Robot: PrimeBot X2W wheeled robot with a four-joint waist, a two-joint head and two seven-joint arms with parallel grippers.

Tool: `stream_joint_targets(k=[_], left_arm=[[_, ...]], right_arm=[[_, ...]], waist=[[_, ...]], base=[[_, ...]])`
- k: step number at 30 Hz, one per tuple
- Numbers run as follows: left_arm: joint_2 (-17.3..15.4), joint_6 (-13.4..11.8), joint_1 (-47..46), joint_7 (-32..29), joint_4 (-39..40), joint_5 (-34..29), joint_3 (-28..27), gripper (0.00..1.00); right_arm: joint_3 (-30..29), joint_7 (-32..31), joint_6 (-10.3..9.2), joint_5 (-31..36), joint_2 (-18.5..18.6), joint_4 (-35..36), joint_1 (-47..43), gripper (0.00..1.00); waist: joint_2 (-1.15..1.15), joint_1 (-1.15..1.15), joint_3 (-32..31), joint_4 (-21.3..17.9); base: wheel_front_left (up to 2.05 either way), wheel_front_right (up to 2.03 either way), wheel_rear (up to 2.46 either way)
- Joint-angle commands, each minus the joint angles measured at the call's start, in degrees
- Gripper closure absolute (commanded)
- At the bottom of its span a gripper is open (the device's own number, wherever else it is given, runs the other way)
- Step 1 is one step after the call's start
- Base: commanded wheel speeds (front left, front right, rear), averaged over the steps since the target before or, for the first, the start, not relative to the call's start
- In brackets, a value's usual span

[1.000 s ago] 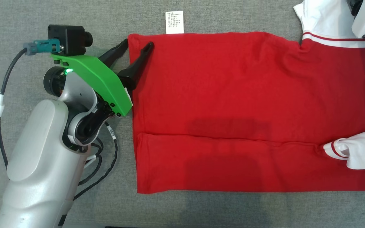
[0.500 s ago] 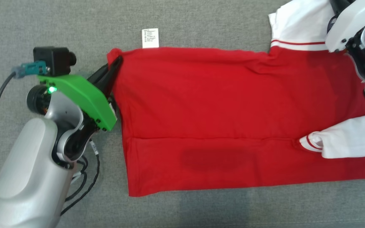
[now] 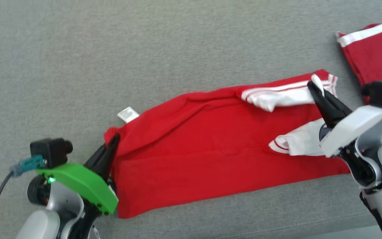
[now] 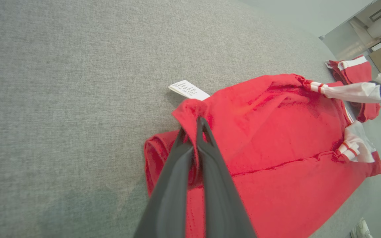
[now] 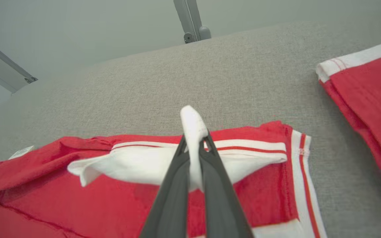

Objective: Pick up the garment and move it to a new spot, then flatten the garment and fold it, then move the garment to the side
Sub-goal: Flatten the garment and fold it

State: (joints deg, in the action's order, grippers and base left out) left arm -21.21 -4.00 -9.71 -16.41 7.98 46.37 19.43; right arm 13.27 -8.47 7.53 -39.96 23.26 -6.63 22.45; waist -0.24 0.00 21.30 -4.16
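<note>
- Head view: the garment (image 3: pixel 211 156) lies slantwise on the grey table (image 3: pixel 111 49), with its label (image 3: pixel 128 115) at the upper left edge. The left gripper (image 3: pixel 114 141) is clamped on the garment's left corner. The right gripper (image 3: pixel 313 87) pinches the white sleeve (image 3: pixel 277 99) at the right end. Another shirt (image 3: pixel 376 49) lies apart at top right.
- Left wrist view: the left gripper is clenched on a lifted red corner, just beside the label.
- Right wrist view: the right gripper is clenched on a tuft of the sleeve, raised above the red cloth.
</note>
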Motion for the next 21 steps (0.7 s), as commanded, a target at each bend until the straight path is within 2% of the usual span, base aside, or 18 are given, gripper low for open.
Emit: stream_joint_targets(k=[1, 10, 21], left_arm=[[-0.2, -0.8, 1.9, 0.6, 0.9, 0.4, -0.5, 1.0], [2.2, -3.3, 7.8, 3.6, 1.9, 1.0, -0.5, 1.0], [3.6, -2.4, 6.8, 7.1, -3.8, 0.0, -0.3, 1.0]], right_arm=[[-1.1, 0.6, -0.08, -0.4, -0.6, 1.0, -1.4, 1.0], [-6.0, 0.7, -0.07, 1.6, -4.7, 2.7, -7.8, 1.0], [-7.0, 2.1, -0.07, 3.7, -7.7, -0.8, -8.5, 1.0]], waist=[[0.24, 0.0, -3.5, -4.2], [0.24, 0.0, -3.9, -4.9], [0.24, 0.0, -4.1, -3.2]], base=[[0.0, 0.0, 0.0], [0.0, 0.0, 0.0], [0.0, 0.0, 0.0]])
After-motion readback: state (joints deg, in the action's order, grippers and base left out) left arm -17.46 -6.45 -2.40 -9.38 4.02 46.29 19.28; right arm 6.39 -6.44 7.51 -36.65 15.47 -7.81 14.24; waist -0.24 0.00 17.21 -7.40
